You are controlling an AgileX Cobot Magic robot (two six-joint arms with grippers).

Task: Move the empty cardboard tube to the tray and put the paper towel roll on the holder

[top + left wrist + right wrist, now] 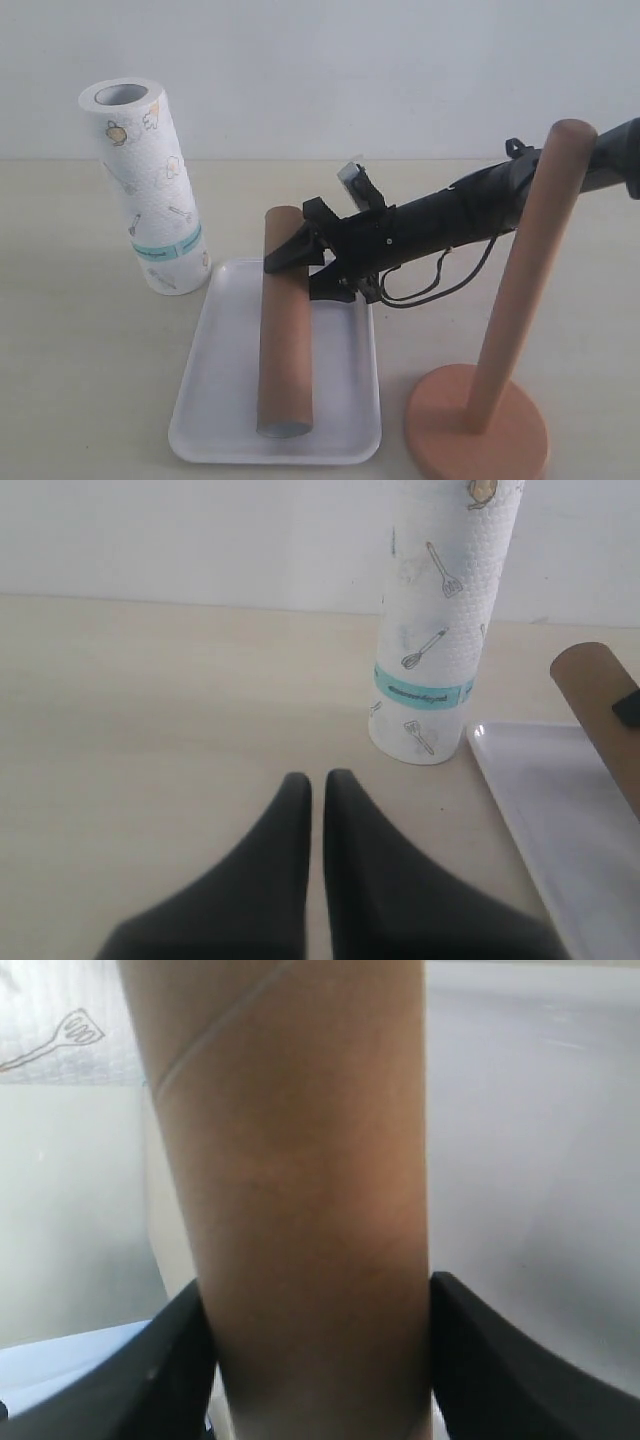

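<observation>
While R gripper pinches tube, L gripper is pressed together; beige table, white wall.

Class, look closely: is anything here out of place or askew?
The cardboard tube lies in the white tray, but its far end juts past the rim, in the right gripper. Nothing else stands out.

Looks like a robot lab or test bench. A plain pale tabletop sits against a blank white wall, and a black robot arm with exposed cabling reaches over it. Household props are laid out like a staged trial: paper towel roll, white tray, cardboard tube, wooden holder.
</observation>
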